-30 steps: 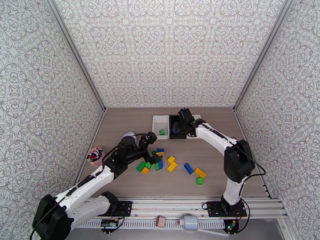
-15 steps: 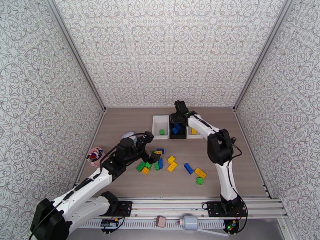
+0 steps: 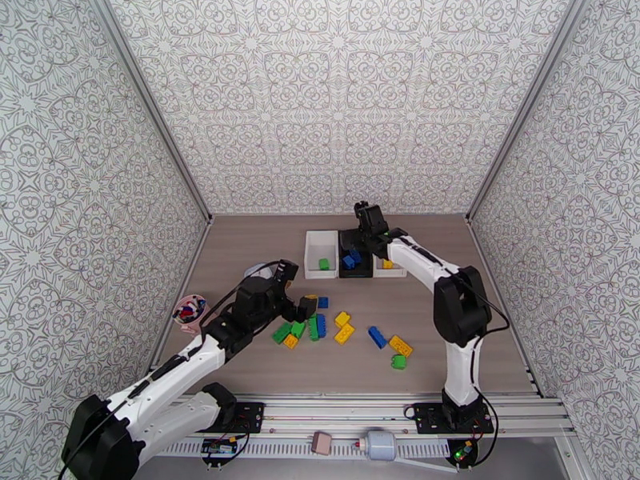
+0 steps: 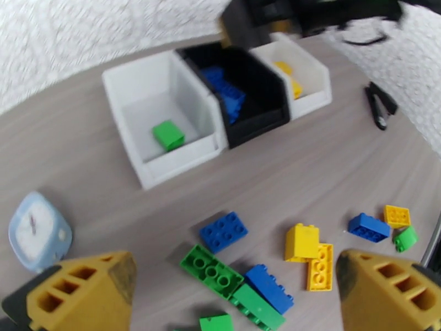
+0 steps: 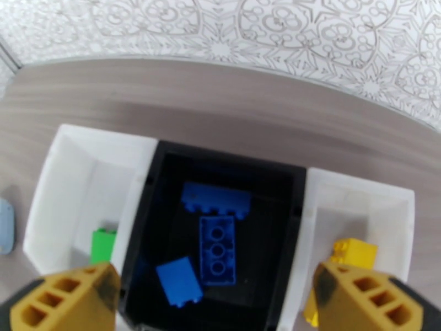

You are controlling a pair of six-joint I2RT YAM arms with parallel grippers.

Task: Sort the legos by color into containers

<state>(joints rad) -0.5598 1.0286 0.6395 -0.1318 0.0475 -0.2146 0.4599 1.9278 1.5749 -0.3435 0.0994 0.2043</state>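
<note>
Three containers stand in a row at the back: a white bin [image 3: 313, 251] with one green lego [image 4: 168, 134], a black bin [image 3: 354, 270] with three blue legos [image 5: 219, 249], and a white bin [image 3: 394, 273] with yellow legos [image 5: 353, 252]. My right gripper [image 3: 366, 226] hangs open and empty over the black bin [image 5: 284, 227]. My left gripper [image 3: 298, 288] hovers open and empty above the left end of the loose green, blue and yellow legos [image 3: 320, 326] on the table. Under its fingers lie a blue lego [image 4: 223, 231] and a green lego [image 4: 211, 270].
A pink cup of colourful bits [image 3: 190, 310] sits by the left wall. A small round white-blue object [image 4: 37, 238] lies left of the pile. More legos [image 3: 390, 343] are scattered to the right. Patterned walls close in three sides.
My right gripper opened over the black bin, left a blue lego in it and drew back toward the rear wall. My left gripper stayed open and shifted a little over the pile.
</note>
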